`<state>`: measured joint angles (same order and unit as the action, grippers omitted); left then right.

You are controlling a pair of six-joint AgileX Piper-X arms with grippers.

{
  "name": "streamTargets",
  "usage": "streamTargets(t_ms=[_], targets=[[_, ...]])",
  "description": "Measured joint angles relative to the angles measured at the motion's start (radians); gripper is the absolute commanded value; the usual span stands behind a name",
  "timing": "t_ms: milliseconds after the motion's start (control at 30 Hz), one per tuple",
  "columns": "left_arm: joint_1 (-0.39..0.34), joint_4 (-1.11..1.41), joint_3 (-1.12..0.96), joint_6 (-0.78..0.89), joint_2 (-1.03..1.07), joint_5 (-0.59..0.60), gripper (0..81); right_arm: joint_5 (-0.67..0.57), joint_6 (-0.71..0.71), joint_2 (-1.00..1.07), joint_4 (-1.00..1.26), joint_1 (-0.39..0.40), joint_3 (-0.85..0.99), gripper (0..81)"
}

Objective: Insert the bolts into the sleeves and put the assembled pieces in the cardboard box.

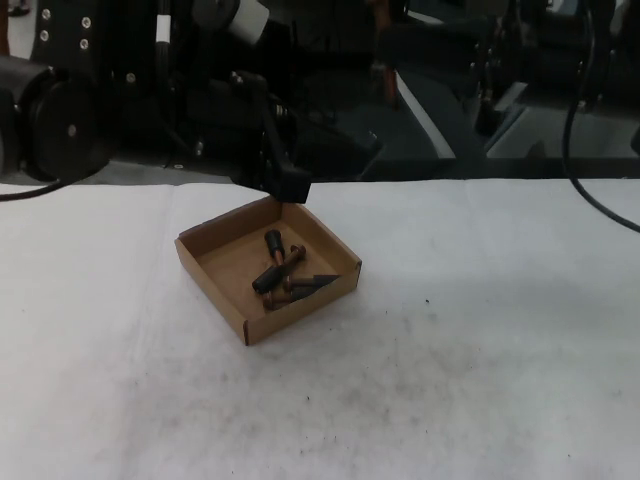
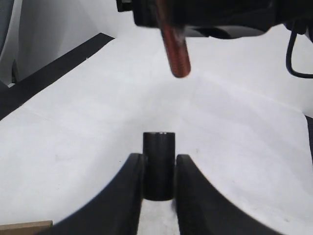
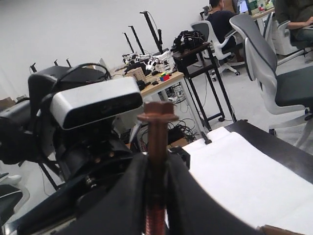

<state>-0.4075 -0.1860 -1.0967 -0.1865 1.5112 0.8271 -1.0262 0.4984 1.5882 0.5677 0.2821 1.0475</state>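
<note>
Here, left tool point(image 2: 159, 164) tight on a sleeve point(image 2: 159, 147), right tool point(image 3: 156, 164) on a bolt point(image 3: 157, 120).

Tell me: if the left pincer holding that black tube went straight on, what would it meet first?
Probably the copper bolt held by the right pincer, its tip aimed at the sleeve in the left pincer. Depth is unclear, so alignment may be off.

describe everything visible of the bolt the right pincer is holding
The bolt looks like copper-coloured metal, with a flanged head and a threaded shank. The right pincer is shut on the shank, and the head sticks out past its fingertips. In the left wrist view the threaded end points toward the open end of the dark sleeve held in the left pincer, apart from it.
</note>
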Motion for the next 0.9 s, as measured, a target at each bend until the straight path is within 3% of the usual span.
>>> streamTargets(t_ms=[900], targets=[[0.0, 0.038, 0.0, 0.003, 0.0, 0.0, 0.8, -0.002, -0.001, 0.024, -0.037, 0.003, -0.034, 0.2]])
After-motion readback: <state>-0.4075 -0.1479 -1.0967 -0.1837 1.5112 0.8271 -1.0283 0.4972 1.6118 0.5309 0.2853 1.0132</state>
